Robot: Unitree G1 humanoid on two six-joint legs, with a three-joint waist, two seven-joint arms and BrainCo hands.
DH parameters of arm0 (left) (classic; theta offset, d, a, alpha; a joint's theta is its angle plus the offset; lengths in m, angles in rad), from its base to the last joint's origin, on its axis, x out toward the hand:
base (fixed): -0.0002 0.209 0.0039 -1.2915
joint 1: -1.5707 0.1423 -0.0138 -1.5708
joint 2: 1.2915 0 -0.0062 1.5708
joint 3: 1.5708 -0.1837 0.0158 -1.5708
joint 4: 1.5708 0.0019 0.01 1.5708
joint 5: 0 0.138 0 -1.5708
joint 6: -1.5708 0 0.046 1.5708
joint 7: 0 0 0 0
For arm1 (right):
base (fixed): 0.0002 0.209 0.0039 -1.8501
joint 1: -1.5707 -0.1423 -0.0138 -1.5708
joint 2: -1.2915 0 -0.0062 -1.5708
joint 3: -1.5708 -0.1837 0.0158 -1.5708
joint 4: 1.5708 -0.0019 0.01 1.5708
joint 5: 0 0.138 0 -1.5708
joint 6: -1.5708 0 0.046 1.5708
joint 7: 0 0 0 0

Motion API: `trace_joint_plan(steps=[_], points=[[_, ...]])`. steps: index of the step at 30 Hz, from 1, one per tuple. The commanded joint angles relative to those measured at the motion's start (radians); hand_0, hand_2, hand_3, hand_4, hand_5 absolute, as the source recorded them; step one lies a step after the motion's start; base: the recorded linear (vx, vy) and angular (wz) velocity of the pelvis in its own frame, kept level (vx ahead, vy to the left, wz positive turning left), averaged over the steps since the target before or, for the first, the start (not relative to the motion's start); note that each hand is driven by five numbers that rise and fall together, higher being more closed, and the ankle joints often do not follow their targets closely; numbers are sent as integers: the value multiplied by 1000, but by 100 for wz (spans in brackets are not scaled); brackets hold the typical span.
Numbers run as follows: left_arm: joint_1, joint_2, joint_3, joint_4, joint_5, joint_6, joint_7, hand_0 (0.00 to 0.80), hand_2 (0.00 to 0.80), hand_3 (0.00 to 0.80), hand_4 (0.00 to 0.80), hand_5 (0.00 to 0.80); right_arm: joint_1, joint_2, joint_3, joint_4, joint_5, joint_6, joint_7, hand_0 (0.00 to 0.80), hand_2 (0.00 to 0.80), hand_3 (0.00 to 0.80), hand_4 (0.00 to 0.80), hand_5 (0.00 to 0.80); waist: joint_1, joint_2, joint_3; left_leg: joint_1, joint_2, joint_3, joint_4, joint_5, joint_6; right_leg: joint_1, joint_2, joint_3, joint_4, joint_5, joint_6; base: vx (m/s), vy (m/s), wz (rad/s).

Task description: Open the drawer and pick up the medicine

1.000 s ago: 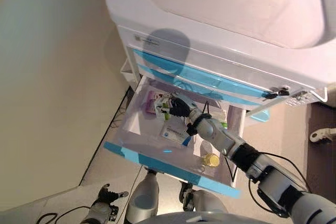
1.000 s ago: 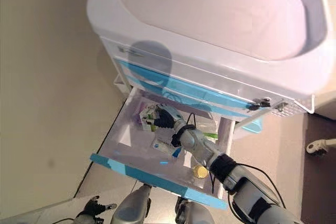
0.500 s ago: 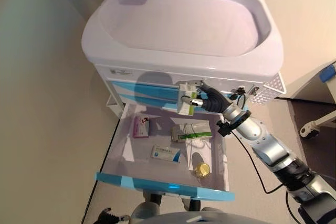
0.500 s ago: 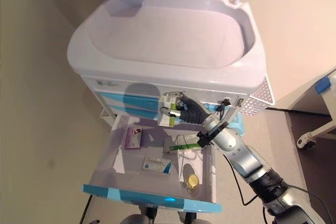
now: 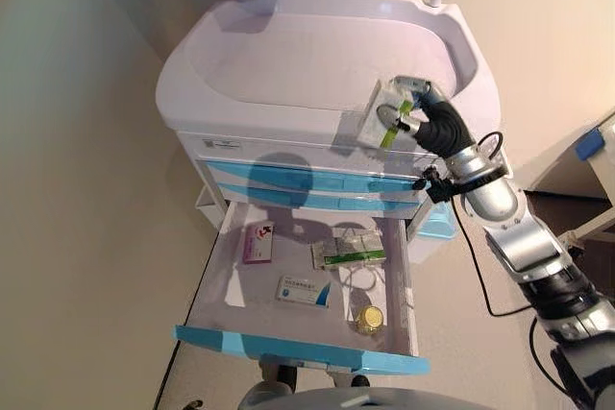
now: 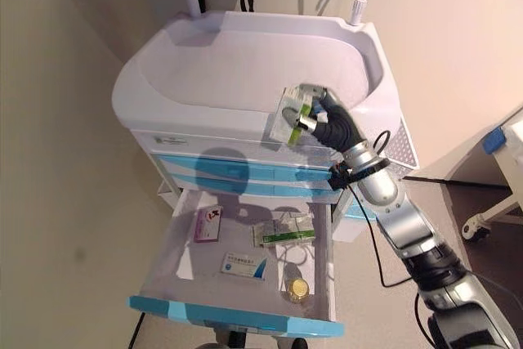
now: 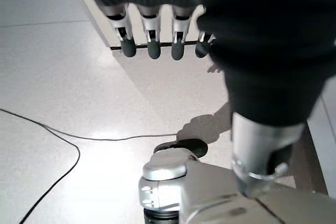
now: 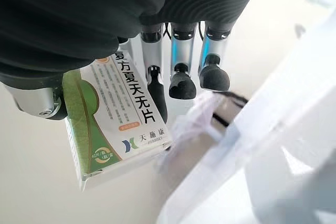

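your right hand point(image 6: 327, 124) is clenched around the medicine box point(image 6: 292, 115), light stiff card; keep pinching its flat faces

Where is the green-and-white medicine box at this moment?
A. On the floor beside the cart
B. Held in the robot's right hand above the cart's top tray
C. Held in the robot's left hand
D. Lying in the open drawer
B: the right hand has its fingers curled round the green-and-white medicine box, over the rim of the cart's top tray, well above the open drawer.
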Motion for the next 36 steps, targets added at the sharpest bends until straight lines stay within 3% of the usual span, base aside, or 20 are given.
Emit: trace_joint_plan(steps=[1,7,10,19,29,36], points=[[-36,10,-19,64,-5,4,6,0,0,0,0,0,-94,26,-35,36,25,-28,-83,800,800,800,800,800,43,-43,-18,3,-64,-18,39,-80,45,-33,-42,-18,11,59,72,19,-15,10],[-31,18,-48,65,-30,2,11,0,0,0,0,0,-258,30,6,266,-14,-1,-167,800,800,800,800,800,69,-53,-9,-3,-65,-38,35,-73,45,-29,-45,-39,8,59,72,3,-9,12],[-29,31,-60,66,-52,-3,15,0,0,0,0,0,-379,-2,40,440,-50,20,-205,800,800,800,800,800,89,-62,-1,-10,-70,-55,36,-69,45,-29,-48,-57,9,60,73,-2,2,15],[-28,53,-72,72,-80,-16,21,0,0,0,0,0,-560,-63,79,745,-83,33,-260,800,800,800,800,800,133,-78,14,-37,-87,-105,42,-58,42,-28,-58,-106,9,59,78,5,-2,18],[-44,63,-91,70,-81,-24,12,0,0,0,0,0,-659,-142,176,927,-138,51,-232,800,800,800,800,800,160,-88,24,-71,-102,-160,44,-41,34,-33,-68,-161,6,60,82,7,-1,20],[-54,62,-98,72,-79,-28,5,0,0,0,0,0,-693,-154,239,953,-164,54,-190,800,800,800,800,800,159,-95,28,-78,-105,-172,41,-36,32,-36,-70,-171,6,61,82,5,-1,14]])
